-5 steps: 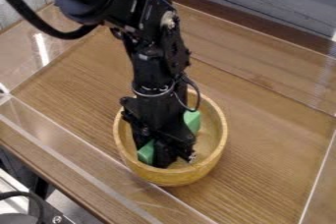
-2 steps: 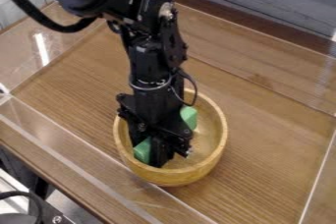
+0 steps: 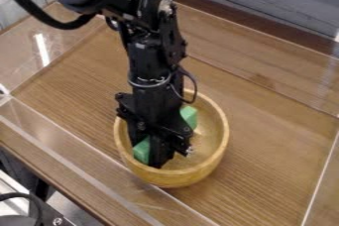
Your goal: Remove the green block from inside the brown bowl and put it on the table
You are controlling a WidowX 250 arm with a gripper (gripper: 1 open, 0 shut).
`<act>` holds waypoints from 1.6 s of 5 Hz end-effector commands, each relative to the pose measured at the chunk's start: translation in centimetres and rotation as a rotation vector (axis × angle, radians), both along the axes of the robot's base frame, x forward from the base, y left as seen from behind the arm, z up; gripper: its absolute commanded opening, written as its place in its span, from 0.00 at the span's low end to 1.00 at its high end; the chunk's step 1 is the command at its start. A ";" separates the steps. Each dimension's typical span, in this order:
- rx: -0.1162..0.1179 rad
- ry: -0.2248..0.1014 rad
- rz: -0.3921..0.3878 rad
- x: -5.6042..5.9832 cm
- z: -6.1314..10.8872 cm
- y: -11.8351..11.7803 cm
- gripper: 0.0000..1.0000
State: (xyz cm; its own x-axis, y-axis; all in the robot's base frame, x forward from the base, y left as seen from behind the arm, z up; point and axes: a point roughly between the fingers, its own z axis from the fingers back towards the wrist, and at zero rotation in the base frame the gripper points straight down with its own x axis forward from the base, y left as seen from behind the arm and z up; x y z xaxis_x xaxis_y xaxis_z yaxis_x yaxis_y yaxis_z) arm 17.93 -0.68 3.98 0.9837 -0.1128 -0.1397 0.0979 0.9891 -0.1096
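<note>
On the brown wood-grain surface (image 3: 265, 101), edged by low clear acrylic walls (image 3: 47, 156), there is a loose bowl with a loose block in it and one arm reaching down into it. At the far left, the near-left wall runs diagonally across the corner, catching pale reflections, and the wood beyond it is streaked with darker grain. Moving toward the middle, the black robot arm (image 3: 149, 47) comes in from the upper left and bends to hang nearly straight down over the lower centre of the view. Its pincer (image 3: 157, 149) points down into the brown bowl (image 3: 212, 151), a round, thick-walled vessel of light tan wood sitting in the lower middle of the surface, close to the near wall. Inside the bowl lies the green block (image 3: 189, 119), a small bright green bar. It shows in two patches: one at the lower left of the pincer, low in the bowl, and one at the upper right, just beside the black fingers and near the bowl's far inner wall. The dark body of the pincer covers the stretch between them. The jaws stand partly apart, set down over the block, with the green visible on either side of them; whether the fingers actually press on the block cannot be told from this angle. The block is inside the bowl, not on the wood. To the right of the bowl the surface runs on to the right-hand wall.
</note>
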 end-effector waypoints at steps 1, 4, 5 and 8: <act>-0.005 -0.027 0.001 0.4 1.0 0.4 0.00; -0.016 -0.017 0.040 0.6 2.3 1.0 0.00; -0.020 -0.015 0.049 0.7 2.7 1.1 0.00; -0.030 -0.023 0.077 1.3 4.0 1.4 0.00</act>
State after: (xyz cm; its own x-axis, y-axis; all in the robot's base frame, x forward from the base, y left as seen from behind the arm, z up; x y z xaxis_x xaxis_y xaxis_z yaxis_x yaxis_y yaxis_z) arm 18.19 0.45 6.81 0.9829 -0.0453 -0.1783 0.0196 0.9894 -0.1436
